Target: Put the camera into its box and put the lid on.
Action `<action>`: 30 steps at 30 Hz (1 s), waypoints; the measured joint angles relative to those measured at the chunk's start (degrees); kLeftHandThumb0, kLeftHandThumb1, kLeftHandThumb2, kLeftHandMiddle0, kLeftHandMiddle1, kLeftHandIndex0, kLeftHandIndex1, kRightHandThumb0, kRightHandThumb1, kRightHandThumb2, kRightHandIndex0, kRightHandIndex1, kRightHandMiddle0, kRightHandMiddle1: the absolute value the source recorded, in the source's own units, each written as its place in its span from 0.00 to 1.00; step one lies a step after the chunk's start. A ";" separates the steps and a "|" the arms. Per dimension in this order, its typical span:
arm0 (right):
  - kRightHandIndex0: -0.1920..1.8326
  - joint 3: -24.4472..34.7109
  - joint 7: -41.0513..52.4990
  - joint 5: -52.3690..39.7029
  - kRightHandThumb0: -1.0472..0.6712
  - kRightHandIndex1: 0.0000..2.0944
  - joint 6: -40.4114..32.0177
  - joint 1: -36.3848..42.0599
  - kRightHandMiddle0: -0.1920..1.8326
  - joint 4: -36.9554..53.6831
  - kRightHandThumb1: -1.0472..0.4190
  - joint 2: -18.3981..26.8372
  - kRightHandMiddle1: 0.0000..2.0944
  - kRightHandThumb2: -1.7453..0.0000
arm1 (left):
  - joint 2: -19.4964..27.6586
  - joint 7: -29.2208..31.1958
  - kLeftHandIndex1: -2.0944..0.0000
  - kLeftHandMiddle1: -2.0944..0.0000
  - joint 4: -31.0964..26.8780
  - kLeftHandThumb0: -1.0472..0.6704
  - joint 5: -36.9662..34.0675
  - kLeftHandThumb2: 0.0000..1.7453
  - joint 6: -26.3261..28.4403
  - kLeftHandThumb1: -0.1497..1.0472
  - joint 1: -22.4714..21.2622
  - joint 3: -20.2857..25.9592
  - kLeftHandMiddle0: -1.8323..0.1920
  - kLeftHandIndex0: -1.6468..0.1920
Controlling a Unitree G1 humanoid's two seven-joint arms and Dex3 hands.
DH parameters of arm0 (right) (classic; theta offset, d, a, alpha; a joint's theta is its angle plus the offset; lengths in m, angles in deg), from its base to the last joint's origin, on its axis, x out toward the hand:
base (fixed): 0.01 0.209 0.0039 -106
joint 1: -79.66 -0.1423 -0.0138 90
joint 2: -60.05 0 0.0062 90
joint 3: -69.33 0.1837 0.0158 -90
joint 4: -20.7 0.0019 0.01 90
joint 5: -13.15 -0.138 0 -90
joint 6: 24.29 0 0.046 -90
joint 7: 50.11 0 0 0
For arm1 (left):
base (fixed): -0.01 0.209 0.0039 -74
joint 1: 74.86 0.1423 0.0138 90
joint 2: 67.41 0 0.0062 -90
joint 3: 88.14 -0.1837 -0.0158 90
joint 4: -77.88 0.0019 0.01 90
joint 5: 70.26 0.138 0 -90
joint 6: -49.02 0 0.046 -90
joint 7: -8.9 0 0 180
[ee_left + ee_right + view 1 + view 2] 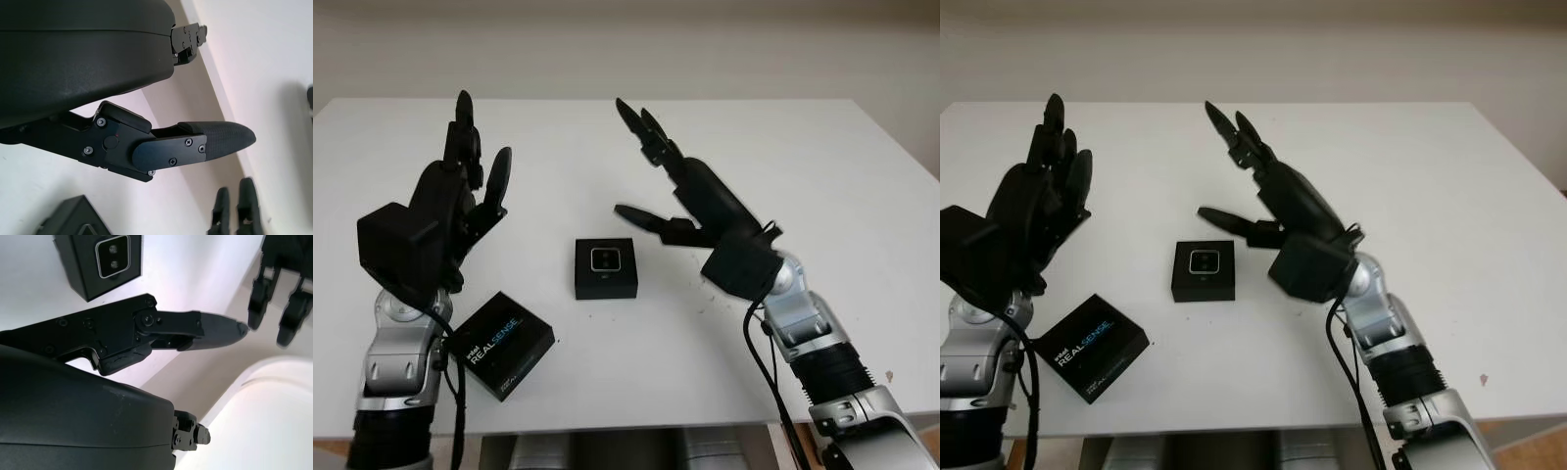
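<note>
The camera (606, 259) is already sitting in its box (606, 282) at the counter's (822, 166) centre. The lid (501, 345) is lying at 8 o'clock, waiting to go on. The left hand (460, 191) and right hand (651, 181) are hovering open, holding nothing.

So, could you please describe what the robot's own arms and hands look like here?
The left hand and right hand are matte black, each with three jointed fingers with tapered tips and screwed plates. Boxy black wrist housings join silver metal forearm segments with ribbed black sleeves, and black cables run along both arms.

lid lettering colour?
White and blue "REALSENSE" lettering on the black lid, clearest in the left eye view.
</note>
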 measured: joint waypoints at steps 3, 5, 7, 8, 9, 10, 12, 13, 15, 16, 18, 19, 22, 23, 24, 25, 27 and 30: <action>0.02 2.38 1.35 -2.74 0.16 0.02 -1.99 -0.03 0.03 -0.06 0.00 -0.04 0.03 0.68 | 5.31 5.06 1.00 1.00 -2.66 0.09 -0.94 0.26 0.60 1.00 1.60 2.15 1.00 1.00; 0.01 4.12 2.73 -5.96 0.17 0.01 -3.86 -0.15 0.02 -0.28 0.00 -0.54 0.02 0.68 | 8.87 8.23 1.00 1.00 -3.85 0.06 -1.28 0.25 0.55 1.00 2.16 3.67 1.00 1.00; 0.00 5.62 3.48 -8.80 0.17 0.01 -7.44 -0.33 0.01 -0.33 0.00 -1.27 0.02 0.68 | 12.14 11.53 1.00 1.00 -5.23 0.04 -1.98 0.22 0.75 1.00 2.83 5.10 1.00 1.00; 0.00 6.27 3.63 -9.78 0.17 0.00 -9.27 -0.35 0.00 -0.33 0.00 -1.68 0.01 0.68 | 13.53 13.39 1.00 1.00 -6.10 0.02 -3.09 0.18 1.71 1.00 3.09 5.77 1.00 1.00; 0.00 6.63 3.72 -10.57 0.17 0.00 -10.64 -0.35 0.00 -0.31 0.00 -1.94 0.01 0.68 | 14.94 15.33 1.00 1.00 -7.11 0.02 -4.39 0.14 3.25 1.00 3.39 6.46 1.00 1.00; 0.00 6.88 3.94 -11.19 0.18 0.00 -11.68 -0.34 0.00 -0.28 0.00 -2.18 0.01 0.69 | 16.45 17.38 1.00 1.00 -8.09 0.03 -5.80 0.11 5.04 1.00 3.83 7.08 1.00 1.00; 0.00 7.29 4.24 -11.80 0.17 0.00 -12.83 -0.34 0.00 -0.21 0.00 -2.33 0.01 0.69 | 19.50 21.41 1.00 1.00 -9.61 0.04 -7.78 0.06 7.35 0.97 4.86 8.19 1.00 1.00; 0.00 7.61 4.33 -12.24 0.17 0.00 -13.25 -0.34 0.00 -0.16 0.00 -2.38 0.01 0.69 | 21.48 23.51 1.00 1.00 -10.26 0.05 -7.92 0.04 7.83 0.94 5.49 8.45 1.00 1.00; 0.00 8.30 4.34 -12.83 0.18 0.00 -14.20 -0.34 0.00 0.07 0.00 -2.43 0.01 0.69 | 25.73 28.03 1.00 1.00 -11.32 0.08 -8.05 0.02 8.98 0.88 6.60 8.85 1.00 1.00; 0.00 8.62 4.33 -13.04 0.19 0.00 -14.70 -0.33 0.00 0.19 0.00 -2.43 0.01 0.68 | 28.27 30.43 1.00 1.00 -12.04 0.10 -8.09 0.01 9.89 0.85 7.14 8.92 1.00 1.00; 0.00 8.98 4.46 -13.31 0.23 0.00 -14.97 -0.30 0.00 0.32 0.00 -2.43 0.00 0.64 | 32.69 34.37 1.00 1.00 -13.07 0.13 -7.47 0.01 10.03 0.82 8.01 9.00 1.00 1.00; 0.00 9.10 4.58 -13.34 0.24 0.00 -14.98 -0.31 0.00 0.33 0.00 -2.42 0.00 0.61 | 34.67 35.98 1.00 1.00 -13.34 0.14 -6.12 0.02 7.91 0.82 8.56 9.00 1.00 1.00; 0.00 9.43 4.64 -13.37 0.27 0.00 -15.33 -0.31 0.00 0.31 0.00 -2.43 0.00 0.57 | 38.22 38.66 1.00 1.00 -14.01 0.15 -2.50 0.02 1.42 0.80 9.86 9.00 1.00 1.00; 0.00 9.57 4.60 -13.43 0.28 0.00 -15.51 -0.32 0.00 0.30 0.00 -2.44 0.00 0.56 | 38.90 39.18 1.00 1.00 -14.27 0.15 -1.32 0.02 0.31 0.79 10.32 9.01 1.00 1.00; 0.00 9.71 4.49 -13.46 0.27 0.00 -15.72 -0.32 0.00 0.30 0.00 -2.45 0.00 0.57 | 39.58 39.59 1.00 1.00 -14.83 0.16 0.05 0.02 -0.31 0.78 10.87 9.02 1.00 1.00; 0.00 9.90 4.47 -13.53 0.26 0.00 -15.75 -0.31 0.00 0.26 0.00 -2.46 0.00 0.57 | 40.64 40.02 1.00 1.00 -15.83 0.17 1.79 0.02 -0.52 0.77 11.56 9.01 1.00 1.00; 0.00 10.54 4.51 -13.94 0.26 0.00 -15.73 -0.30 0.00 0.21 0.00 -2.54 0.00 0.58 | 42.75 40.84 1.00 1.00 -18.94 0.21 5.33 0.01 0.21 0.73 12.42 9.02 1.00 1.00; 0.00 11.25 4.62 -14.97 0.25 0.00 -16.29 -0.35 0.00 0.25 0.00 -2.66 0.00 0.58 | 44.60 42.34 1.00 1.00 -23.23 0.23 8.39 0.02 1.35 0.72 12.89 9.04 1.00 1.00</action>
